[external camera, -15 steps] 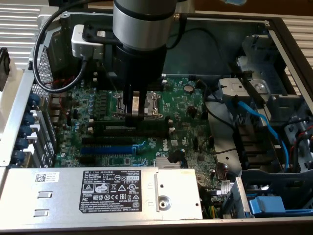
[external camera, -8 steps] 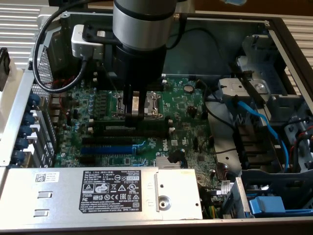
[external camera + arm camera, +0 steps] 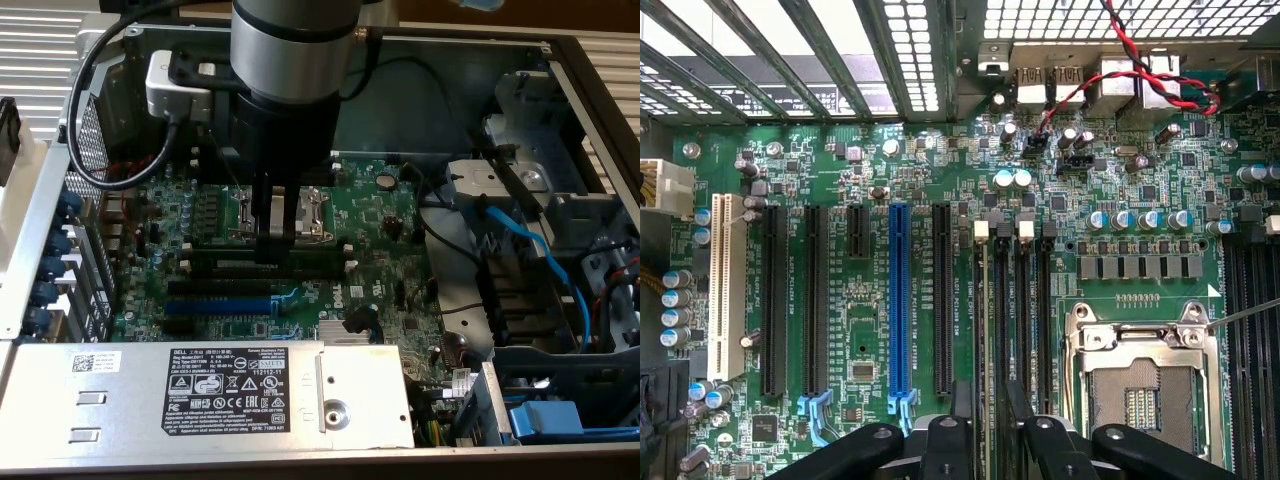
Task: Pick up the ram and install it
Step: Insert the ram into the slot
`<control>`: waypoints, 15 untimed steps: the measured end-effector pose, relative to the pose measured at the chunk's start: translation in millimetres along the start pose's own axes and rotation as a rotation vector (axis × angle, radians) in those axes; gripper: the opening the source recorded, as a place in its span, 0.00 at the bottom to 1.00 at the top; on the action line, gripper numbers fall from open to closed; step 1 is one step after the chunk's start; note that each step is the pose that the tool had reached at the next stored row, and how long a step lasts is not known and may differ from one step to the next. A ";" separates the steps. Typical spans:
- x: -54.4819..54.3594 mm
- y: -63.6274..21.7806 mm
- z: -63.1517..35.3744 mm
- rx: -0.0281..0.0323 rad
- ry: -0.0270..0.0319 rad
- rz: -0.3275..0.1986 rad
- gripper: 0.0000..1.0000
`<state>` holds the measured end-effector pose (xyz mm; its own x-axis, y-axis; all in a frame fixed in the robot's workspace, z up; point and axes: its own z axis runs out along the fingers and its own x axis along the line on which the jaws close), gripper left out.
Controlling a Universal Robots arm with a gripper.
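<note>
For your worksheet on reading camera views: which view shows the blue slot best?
The wrist view: the blue slot runs full length, seen from straight above. The exterior view shows the slot at a slant, foreshortened.

Memory slots (image 3: pixel 270 262) hemmed by CPU socket (image 3: pixel 300 212) and expansion slots.

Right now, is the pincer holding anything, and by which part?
Nothing seems held. The pincer straddles the ram, its fingers standing apart from the stick, which sits upright in a black memory slot.
</note>
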<state>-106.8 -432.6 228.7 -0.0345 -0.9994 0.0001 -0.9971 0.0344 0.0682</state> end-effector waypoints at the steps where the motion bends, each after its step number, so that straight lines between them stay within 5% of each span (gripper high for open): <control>1: 0.0 0.0 0.0 0.0000 0.0000 0.000 0.27; 15: 0.0 0.9 -12.5 0.0000 -0.0001 0.000 0.27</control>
<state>-106.8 -432.5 241.2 -0.0345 -0.9994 0.0000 -0.9971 0.0345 0.0682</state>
